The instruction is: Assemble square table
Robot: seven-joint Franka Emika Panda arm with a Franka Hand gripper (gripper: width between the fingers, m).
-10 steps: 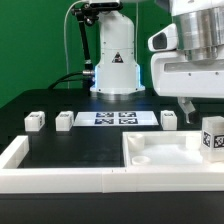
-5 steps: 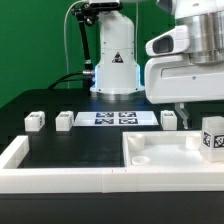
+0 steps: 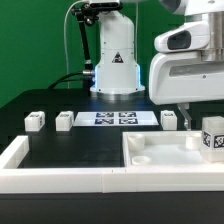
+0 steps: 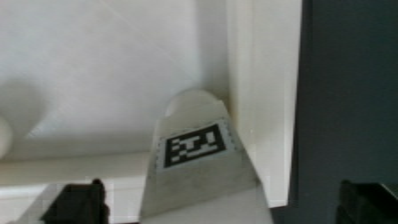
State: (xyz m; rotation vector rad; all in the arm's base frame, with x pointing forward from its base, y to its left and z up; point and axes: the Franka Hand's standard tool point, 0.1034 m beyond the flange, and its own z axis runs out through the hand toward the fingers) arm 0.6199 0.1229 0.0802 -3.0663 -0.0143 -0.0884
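Note:
The white square tabletop [image 3: 160, 150] lies with its raised rim up at the front of the exterior view's right. One white tagged leg [image 3: 212, 137] stands upright on its right part. My gripper [image 3: 190, 108] hangs open just above that leg, holding nothing. In the wrist view the leg [image 4: 199, 145] rises between my two dark fingertips [image 4: 80, 200], with the tabletop [image 4: 89, 90] beneath it. Three more legs sit on the black table: two on the left [image 3: 35, 120] [image 3: 66, 119] and one by the gripper [image 3: 169, 119].
The marker board [image 3: 118, 118] lies flat in the middle of the black table, before the arm's white base [image 3: 115, 60]. A long white rail [image 3: 60, 178] borders the front and left of the black surface.
The wrist has shifted slightly above the tabletop's right part. The jaws stay open and no part has moved.

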